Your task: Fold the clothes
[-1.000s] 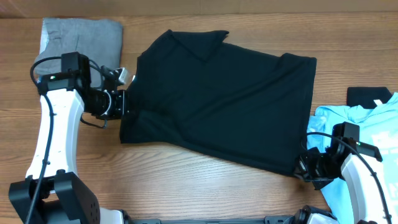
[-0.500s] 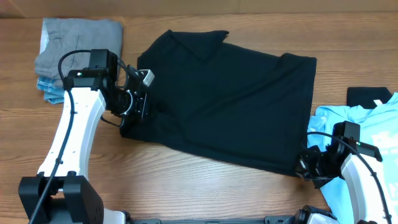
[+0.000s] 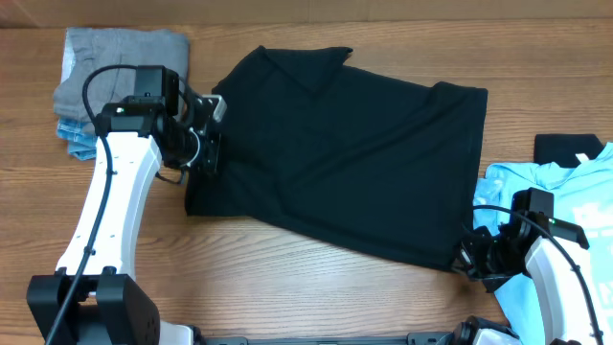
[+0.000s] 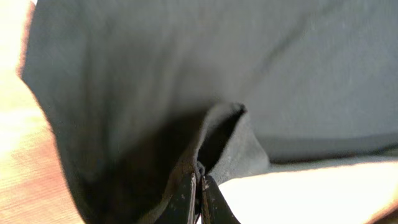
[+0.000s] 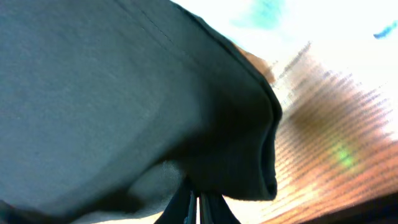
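Note:
The clothes here are chiefly a large black collared shirt [image 3: 354,153], spread flat across the middle of the table with a sleeve at the back. My left gripper [image 3: 211,153] is at the shirt's left sleeve edge. In the left wrist view it [image 4: 199,183] is shut on a raised fold of the black cloth [image 4: 186,74]. At the shirt's front right corner sits my right gripper [image 3: 467,259]. The right wrist view shows it [image 5: 198,200] shut on the black hem [image 5: 124,93], which is lifted a little. A light blue tee [image 3: 584,196] lies at the right edge.
A folded grey garment [image 3: 120,57] lies at the back left on something pale blue. A small black piece with a white label [image 3: 567,149] lies behind the blue tee. Bare wooden table [image 3: 287,278] runs along the front.
My left arm has swung right and slightly back, carrying the sleeve edge toward the shirt body. The right arm and the shirt's right corner have not moved.

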### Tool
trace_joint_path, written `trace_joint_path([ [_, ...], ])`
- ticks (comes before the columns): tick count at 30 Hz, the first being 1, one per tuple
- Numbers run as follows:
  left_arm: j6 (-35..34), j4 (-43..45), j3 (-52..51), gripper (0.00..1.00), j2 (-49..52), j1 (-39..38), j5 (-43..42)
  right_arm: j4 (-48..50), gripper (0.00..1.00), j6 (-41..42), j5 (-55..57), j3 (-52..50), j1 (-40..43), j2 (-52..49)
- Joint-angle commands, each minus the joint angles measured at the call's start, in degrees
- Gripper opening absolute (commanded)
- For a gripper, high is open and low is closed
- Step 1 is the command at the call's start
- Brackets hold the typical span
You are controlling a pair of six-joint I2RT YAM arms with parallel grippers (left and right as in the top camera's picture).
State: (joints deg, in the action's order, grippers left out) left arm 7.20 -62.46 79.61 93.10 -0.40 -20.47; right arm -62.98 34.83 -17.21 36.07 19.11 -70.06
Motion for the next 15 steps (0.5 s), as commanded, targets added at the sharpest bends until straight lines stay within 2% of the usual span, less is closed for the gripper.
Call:
trace_joint_path([
  [1, -1.18, 3.23, 2.8, 0.04, -1.4, -0.44, 2.93, 3.19, 0.04, -0.26, -1.33, 2.67, 0.13, -0.42],
  [8, 0.33, 9.97, 2.78, 0.04, -1.33, -0.44, 3.06, 12.44, 0.04, 4.63, -6.29, 2.69, 0.13, -2.62],
  [15, 0.57, 14.75, 2.78, 0.04, -1.07, -0.44, 3.08, 21.62, 0.04, 6.01, -9.09, 2.69, 0.13, -5.73],
])
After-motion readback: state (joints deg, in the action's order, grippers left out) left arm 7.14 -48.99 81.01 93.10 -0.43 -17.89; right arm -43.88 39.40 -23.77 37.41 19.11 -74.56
